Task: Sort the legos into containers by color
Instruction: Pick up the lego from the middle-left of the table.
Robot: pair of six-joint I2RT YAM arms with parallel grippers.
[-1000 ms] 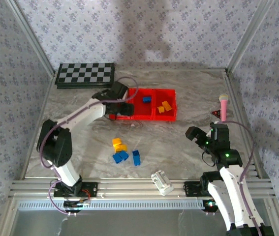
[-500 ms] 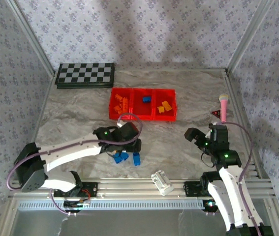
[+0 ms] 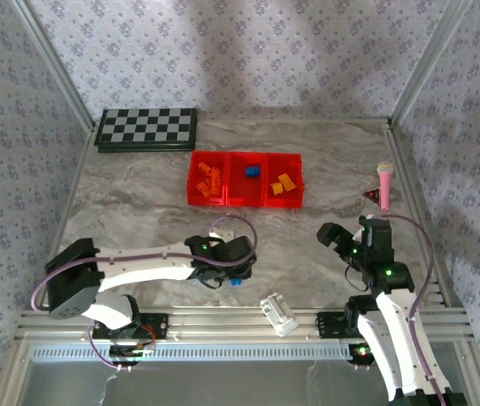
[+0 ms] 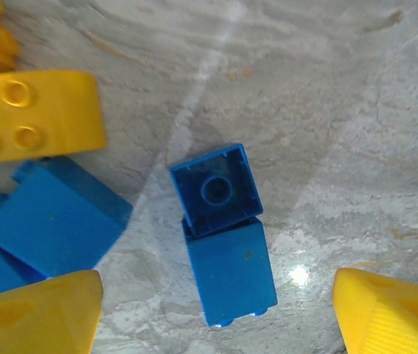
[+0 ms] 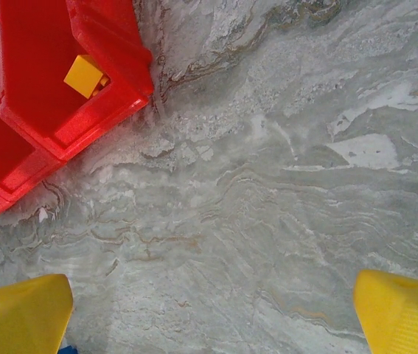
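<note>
From above, the left hand hangs low over the loose bricks on the grey marbled bench, and its arm covers most of them. A small blue plastic toy brick peeks out at the near side. The three joined red plastic bins sit well apart from it, toward the far edge. Orange bricks lie in the left compartment, one blue piece in the middle, and orange-yellow ones in the right. The right hand hovers over bare bench.

In the left wrist view, the yellow fingertips are spread wide. The blue brick lies on the bench between them, untouched, its hollow underside toward the camera. I cannot tell whether it is one tall piece or two. A second blue brick and a curved yellow brick lie just beside it.

In the right wrist view, the fingertips are also spread with nothing between them. A corner of the red bins shows, with a yellow piece inside.

The step in hand looks like picking up a blue brick. The next move calls for lowering straight, pinching its flat sides without nudging the neighbour, then carrying it to the middle compartment.
</note>
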